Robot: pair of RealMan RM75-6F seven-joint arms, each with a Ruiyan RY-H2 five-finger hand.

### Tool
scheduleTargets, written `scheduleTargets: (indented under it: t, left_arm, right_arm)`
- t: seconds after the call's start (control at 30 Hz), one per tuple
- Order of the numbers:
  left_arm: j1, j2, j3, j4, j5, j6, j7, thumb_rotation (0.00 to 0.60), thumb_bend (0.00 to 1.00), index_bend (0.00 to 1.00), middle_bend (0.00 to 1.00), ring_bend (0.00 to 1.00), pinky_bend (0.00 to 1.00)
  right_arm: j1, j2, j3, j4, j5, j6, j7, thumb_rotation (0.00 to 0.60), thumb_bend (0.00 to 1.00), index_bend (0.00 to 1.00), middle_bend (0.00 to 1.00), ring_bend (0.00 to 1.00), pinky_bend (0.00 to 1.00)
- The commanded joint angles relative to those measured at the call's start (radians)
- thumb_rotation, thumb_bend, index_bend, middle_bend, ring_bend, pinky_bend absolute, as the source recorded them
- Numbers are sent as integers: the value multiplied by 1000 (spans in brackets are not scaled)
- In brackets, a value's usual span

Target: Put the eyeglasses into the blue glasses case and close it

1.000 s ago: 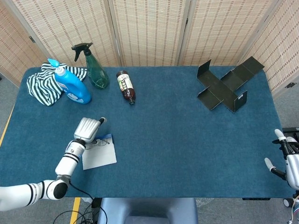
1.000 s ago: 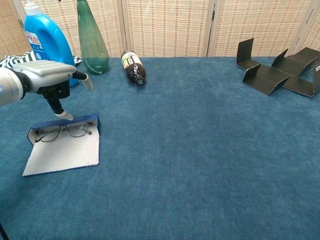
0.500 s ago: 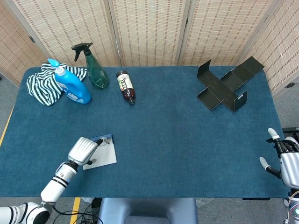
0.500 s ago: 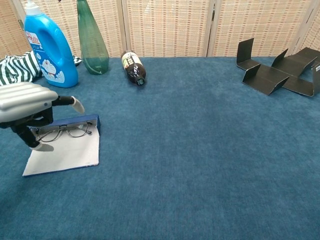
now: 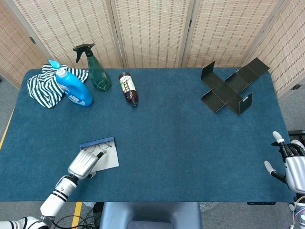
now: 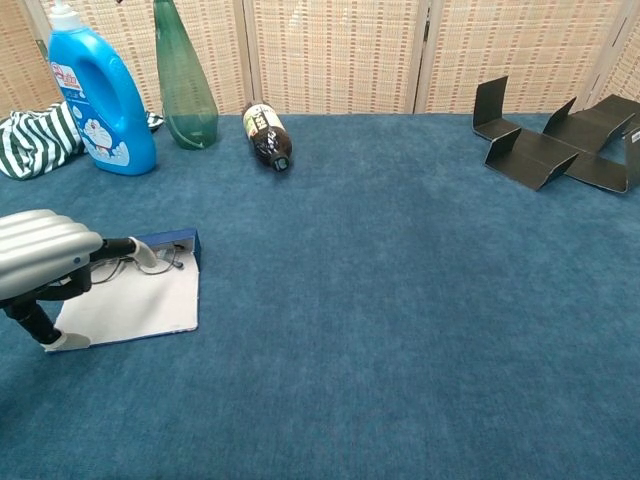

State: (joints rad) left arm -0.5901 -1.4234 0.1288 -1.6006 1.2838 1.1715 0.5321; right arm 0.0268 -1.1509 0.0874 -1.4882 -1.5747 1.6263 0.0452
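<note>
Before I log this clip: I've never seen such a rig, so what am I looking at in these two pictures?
A two-armed robot with metal hands sits at a blue table. One picture looks down from its head, the other forward from its chest. The left hand hovers at the near end of the open blue glasses case, holding nothing; the eyeglasses already lie inside. The right hand waits off the table's right edge, fingers apart. Further back lie a striped cloth, a blue detergent bottle, a green spray bottle, a brown bottle on its side and a dark folded organizer.

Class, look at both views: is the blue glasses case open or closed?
Open. The case lies flat, its white lining exposed, with the eyeglasses visible inside.
</note>
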Motion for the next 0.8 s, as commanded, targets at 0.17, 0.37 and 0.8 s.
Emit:
scheduleTargets:
  t: [0.17,0.37,0.8]
  left_arm:
    - [19,-5,-6,12,13,-17,3,600,204,218,1000,986,1000]
    - [29,-21,-20,36,13,-35,13,600,204,217,1000,986,1000]
    - [43,-41,-49,69,-2,-74,18,600,204,217,1000,986,1000]
  right_arm:
    - [5,-1,0,-5,-2,-5,-7,600,270,52,342,452,267]
    - [3,0,-1,-6,0,-4,-9,600,270,51,342,452,267]
    - [0,3,-2,-9,2,2,-11,600,270,52,342,452,267]
